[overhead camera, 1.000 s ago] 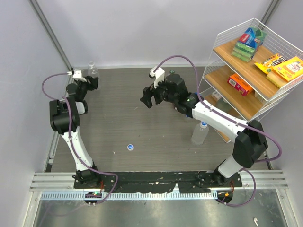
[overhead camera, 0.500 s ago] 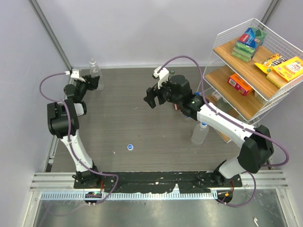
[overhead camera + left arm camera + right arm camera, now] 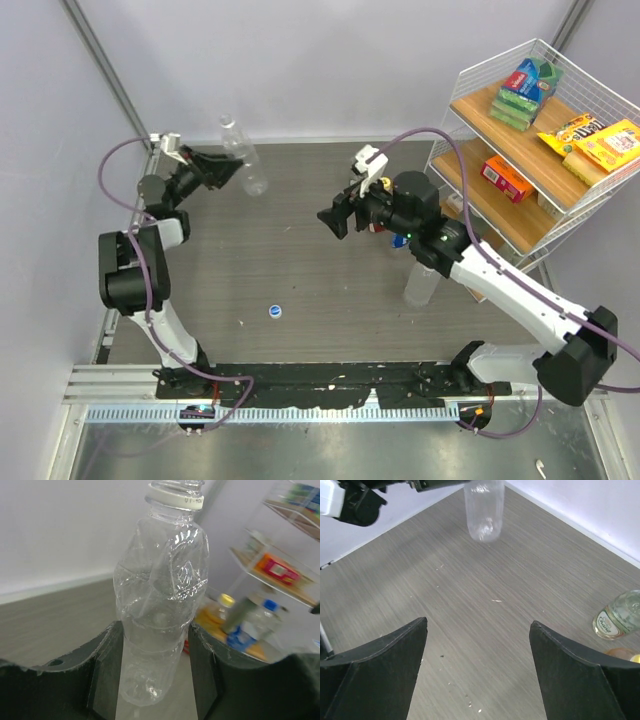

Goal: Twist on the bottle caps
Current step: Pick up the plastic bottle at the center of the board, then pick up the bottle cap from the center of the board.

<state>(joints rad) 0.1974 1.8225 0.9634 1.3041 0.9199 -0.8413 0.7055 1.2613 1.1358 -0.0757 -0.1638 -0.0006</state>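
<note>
The left gripper (image 3: pixel 218 168) clasps the clear bottle (image 3: pixel 246 156) low on its body, lifted off the table (image 3: pixel 300 260) near the back left corner and tilted, neck uncapped. Its thin wall looks soft (creases show in the left wrist view), so I judge a squeeze could buckle it, or it could twist in the grip once a cap is turned. The right gripper (image 3: pixel 336 214) hangs mid-table, fingers spread and empty; the loose cap (image 3: pixel 274 312) lies well apart, toward the near edge. A capped bottle (image 3: pixel 421 283) stands beside the wire shelf (image 3: pixel 472 103), close by the right arm
</note>
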